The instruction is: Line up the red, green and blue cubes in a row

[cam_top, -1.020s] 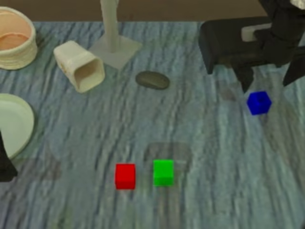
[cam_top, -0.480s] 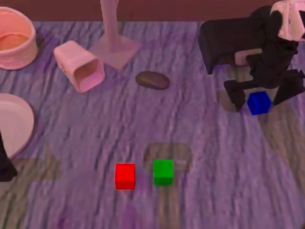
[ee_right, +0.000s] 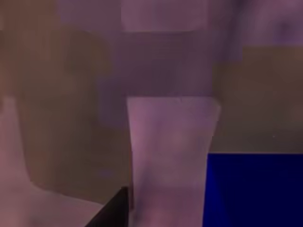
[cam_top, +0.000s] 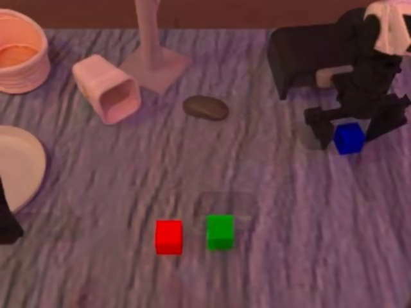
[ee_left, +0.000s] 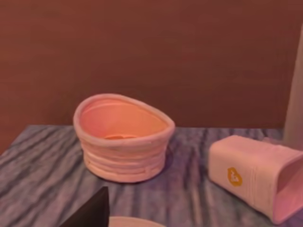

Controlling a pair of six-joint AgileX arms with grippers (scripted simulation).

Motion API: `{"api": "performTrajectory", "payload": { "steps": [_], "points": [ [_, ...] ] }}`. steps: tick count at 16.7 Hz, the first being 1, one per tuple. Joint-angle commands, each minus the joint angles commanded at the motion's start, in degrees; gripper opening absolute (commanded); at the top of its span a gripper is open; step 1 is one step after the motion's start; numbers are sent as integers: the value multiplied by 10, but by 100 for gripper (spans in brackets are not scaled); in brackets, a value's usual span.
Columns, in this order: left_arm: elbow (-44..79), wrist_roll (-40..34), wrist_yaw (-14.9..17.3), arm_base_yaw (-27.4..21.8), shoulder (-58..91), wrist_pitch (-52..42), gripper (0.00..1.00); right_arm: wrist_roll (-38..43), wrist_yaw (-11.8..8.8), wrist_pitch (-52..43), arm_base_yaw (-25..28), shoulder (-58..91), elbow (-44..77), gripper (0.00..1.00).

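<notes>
At the far left edge of the table, in the top view, the left gripper (cam_top: 6,221) is sitting parked as a dark shape beside a pale round plate (cam_top: 19,163); whether its pincer is open or closed cannot be told from any view. Behind the plate, a ribbed pinkish bowl (cam_top: 22,58) is standing upright in the back left corner, and the left wrist view is facing that bowl with a tipped-over white cup (ee_left: 258,177) lying on its side near it, a small yellow mark showing on its wall. Next to the cup, a pale stand with a square base and a tall post (cam_top: 154,61) is rising at the back, and a dark oval stone (cam_top: 205,108) is lying just in front of it.

Toward the front middle of the streaked grey tabletop (cam_top: 289,244), the small bright red cube (cam_top: 169,237) and the small bright green cube (cam_top: 220,231) are sitting side by side, close but apart.

At the right, well apart from that pair, the small deep blue cube (cam_top: 349,138) is resting on the table. The right gripper (cam_top: 352,125) is straddling it, its dark fingers spread open on either side of the cube and not pinching it. In the right wrist view the blue cube is filling one lower corner.
</notes>
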Motion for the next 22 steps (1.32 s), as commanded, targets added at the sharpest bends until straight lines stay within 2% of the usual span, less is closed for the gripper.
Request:
{"api": "performTrajectory", "payload": {
  "steps": [8,18,22],
  "points": [
    [0,0,0,0,0,0,100,0,0,0,0,0,0,2],
    [0,0,0,0,0,0,100,0,0,-4,-1,-9,3,0],
    [0,0,0,0,0,0,100,0,-1,-71,1,-23,53,0]
  ]
}}
